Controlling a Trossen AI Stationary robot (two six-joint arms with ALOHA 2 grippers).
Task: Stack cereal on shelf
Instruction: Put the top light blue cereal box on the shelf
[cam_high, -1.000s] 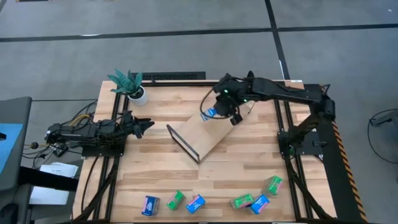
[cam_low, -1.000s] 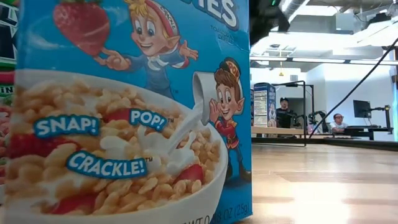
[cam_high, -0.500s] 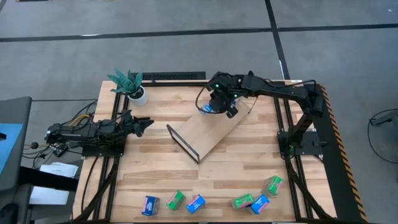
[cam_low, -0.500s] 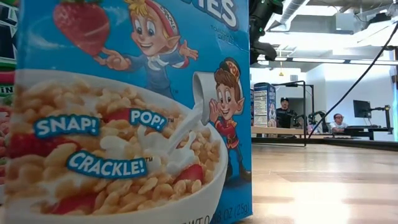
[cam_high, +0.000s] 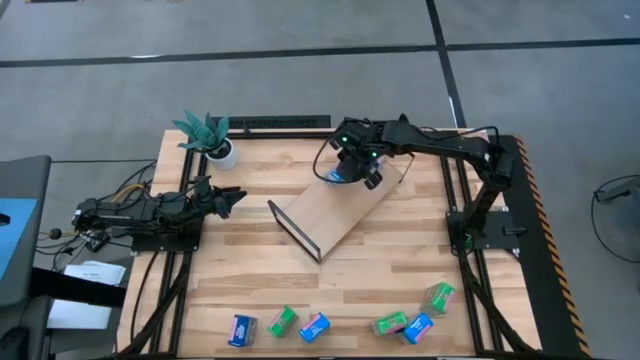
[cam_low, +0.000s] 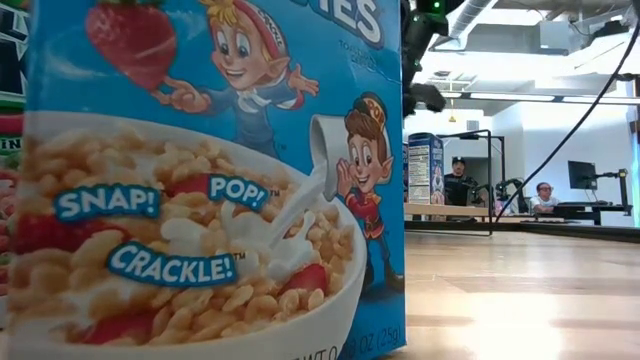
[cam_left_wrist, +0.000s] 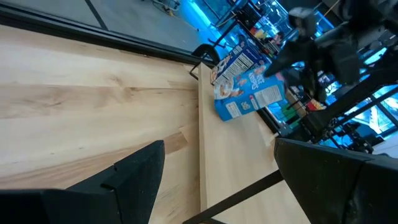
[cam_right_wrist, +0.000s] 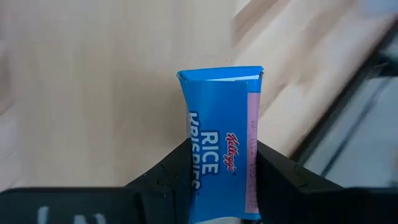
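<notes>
The shelf (cam_high: 335, 212), a light-wood board with black wire ends, lies slantwise on the table's middle. My right gripper (cam_high: 352, 170) hangs over its far end, shut on a blue cereal box (cam_right_wrist: 217, 124). In the low view a blue box (cam_low: 425, 168) stands upright on the shelf (cam_low: 450, 210), below the gripper (cam_low: 425, 70). In the left wrist view, blue boxes (cam_left_wrist: 245, 87) show at the shelf's far end. Several loose blue and green boxes (cam_high: 314, 327) lie along the near edge. My left gripper (cam_high: 228, 198) waits open at the table's left. My right gripper pinches the blue box between its two fingers (cam_right_wrist: 171, 168), one on each long side (cam_right_wrist: 194, 155). The fingers come from above, pointing down. The box's flap end (cam_right_wrist: 217, 76) sticks out past the fingertips toward the shelf board. Whether that end touches the board, I cannot tell.
A potted plant (cam_high: 212, 140) stands at the far left corner. One blue cereal box (cam_low: 210, 180) stands right before the low camera and hides the table's left half there. People sit in the room behind (cam_low: 545, 198). Bare wood lies between the shelf and the near boxes.
My right gripper has gone down with the blue box, staying over the shelf's far end.
</notes>
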